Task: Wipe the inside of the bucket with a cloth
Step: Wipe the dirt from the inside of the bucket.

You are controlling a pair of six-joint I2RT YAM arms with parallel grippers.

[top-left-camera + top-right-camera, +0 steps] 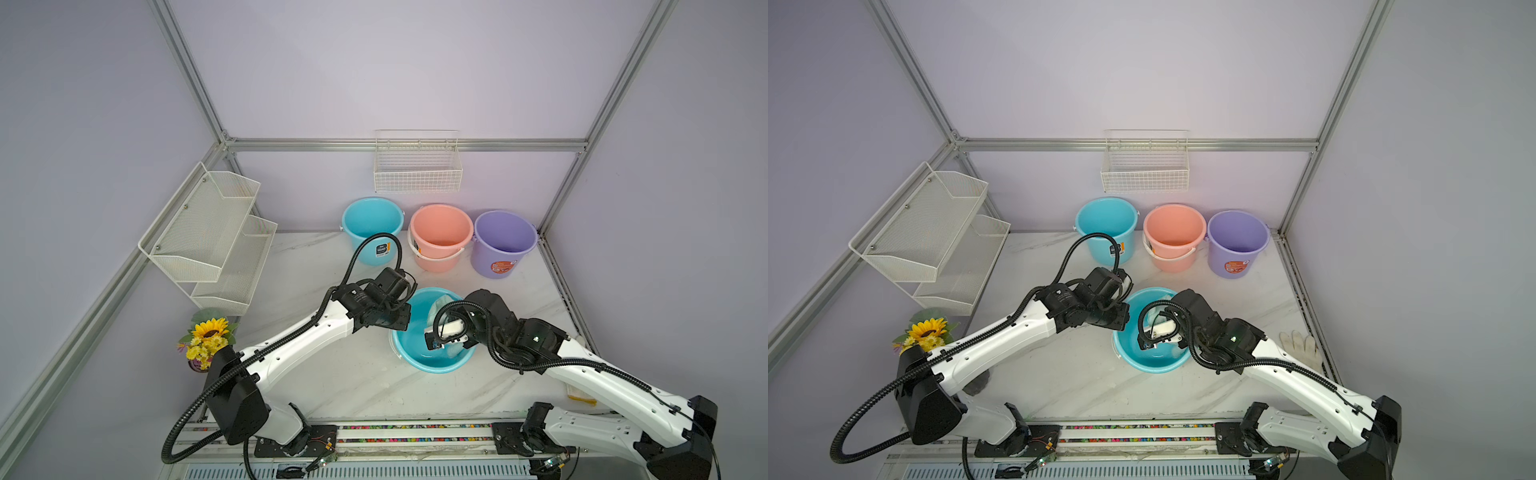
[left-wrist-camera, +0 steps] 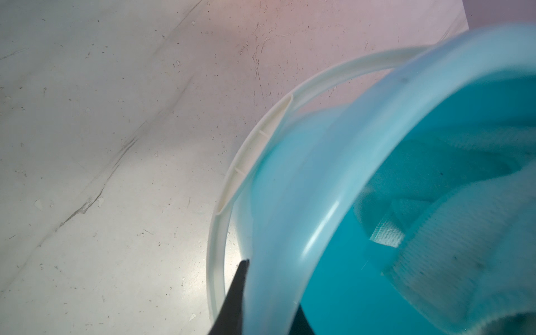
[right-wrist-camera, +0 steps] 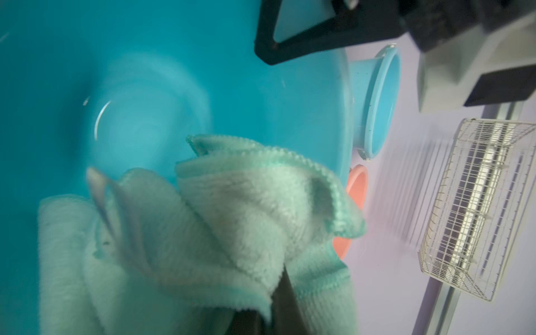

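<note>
I confirm by the right wrist view that my right end effector point(image 3: 266, 304) is clenched on the cloth point(image 3: 232, 217), which is bunched inside the bucket point(image 3: 87, 58). Only the left wrist view shows my left end effector point(image 2: 272, 287) pinching the bucket's rim. In both top views I cannot make out either grip.

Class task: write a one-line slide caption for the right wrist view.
Right claw shut on the mint-green cloth inside the bucket; left claw grips the rim.

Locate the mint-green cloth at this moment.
In the right wrist view the cloth is bunched inside the near blue bucket, pinched by the right gripper; in both top views that bucket sits front-centre between the two arms.
</note>
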